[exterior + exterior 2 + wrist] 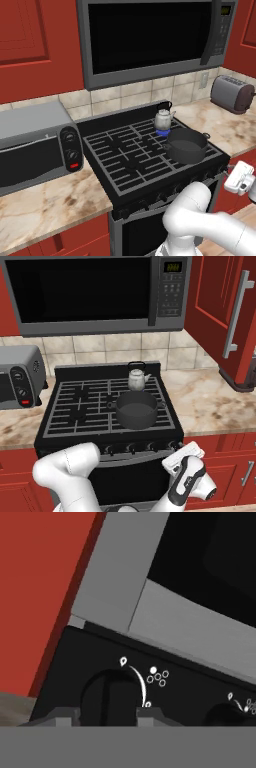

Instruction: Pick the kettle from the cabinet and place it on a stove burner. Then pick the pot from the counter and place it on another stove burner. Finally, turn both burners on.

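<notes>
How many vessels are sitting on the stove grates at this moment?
2. The kettle stands on the back right burner, with a blue flame showing beneath it in the left base view. The pot sits on the front right burner, just in front of it.

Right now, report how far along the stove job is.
Done: kettle sits on the back right burner, where a blue flame shows beneath it; pot sits on the front right burner. In hand: the tool straddles a front knob. Left: no flame is visible under the pot.
</notes>
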